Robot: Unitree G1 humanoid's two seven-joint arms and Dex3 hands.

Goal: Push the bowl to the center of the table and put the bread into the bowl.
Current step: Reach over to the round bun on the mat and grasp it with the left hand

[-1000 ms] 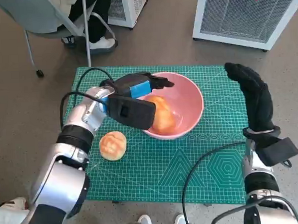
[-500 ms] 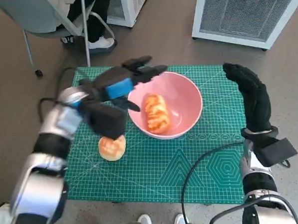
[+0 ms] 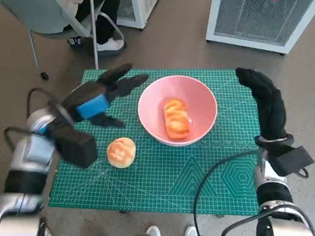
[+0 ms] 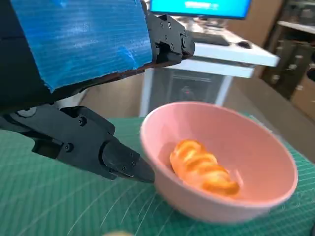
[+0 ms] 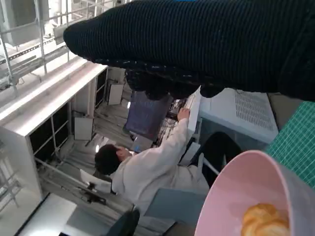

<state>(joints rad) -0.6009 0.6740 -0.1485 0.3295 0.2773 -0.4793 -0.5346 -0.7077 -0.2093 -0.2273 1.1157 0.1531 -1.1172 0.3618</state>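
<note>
On the green cutting mat [image 3: 166, 186] covering the tabletop, a pink bowl [image 3: 207, 102] is sitting toward the far middle, with a long glazed bread [image 3: 176, 118] lying inside it. A second, round bun [image 3: 120, 152] is resting on the mat just beside the bowl's near left side — apart from the rim, not touching it. The left hand [image 3: 101, 97] is hovering over the mat's far left part with its fingers spread and nothing in them; in the left wrist view its fingers [image 4: 106, 150] are reaching close to the bowl's wall. The right hand [image 3: 265, 99] is standing upright at the mat's right edge, gloved fingers loosely extended, holding nothing, a little apart from the bowl. Bare mat is lying open along the near side. Beyond the far edge a chair [image 3: 46, 18] with a person's feet under it is standing at the left, and a white grilled unit [image 3: 263, 14] at the right — both on the floor, well apart from the mat.
</note>
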